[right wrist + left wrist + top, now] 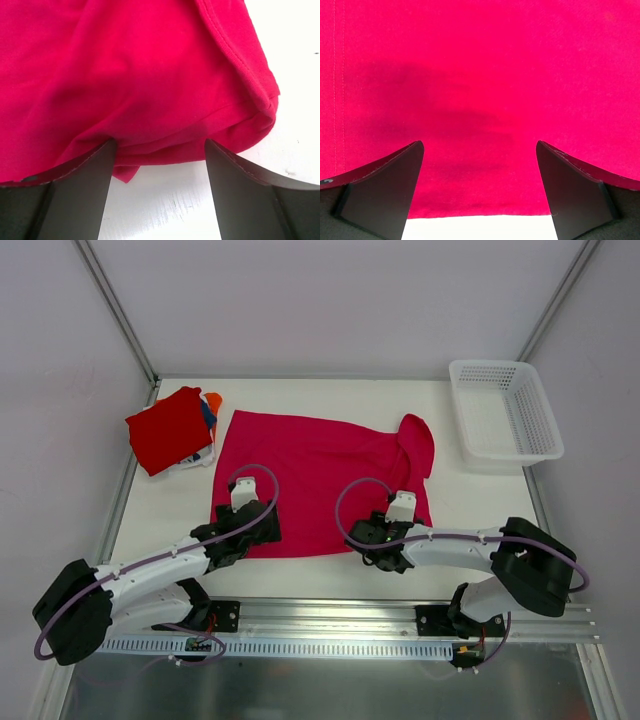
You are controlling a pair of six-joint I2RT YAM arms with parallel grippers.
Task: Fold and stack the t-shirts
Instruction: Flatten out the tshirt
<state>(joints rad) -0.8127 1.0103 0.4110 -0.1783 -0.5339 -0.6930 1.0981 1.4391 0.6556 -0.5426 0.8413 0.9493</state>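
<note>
On the table (165,510) in the top view, your pink shirt (310,475) lies flat in the middle beside the folded stack (172,430), one sleeve flipped over. Left wrist: the left gripper (480,145) hangs wide open over the smooth near hem. Right wrist: the right gripper (160,142) is spread, unclamped, around a bunched corner, so closing there could snag just one layer and skew your fold.

Top view: we look down from high at the near side, tilted toward the far side, taking in the white table (470,502). Left wrist view: we sit very close over the spread magenta-pink cloth t-shirt (310,480), facing its near hem, left gripper (480,147) at the bottom. Right wrist view: equally close, right gripper (159,145) low in frame, facing the shirt's near right corner. All three share that shirt.
</note>
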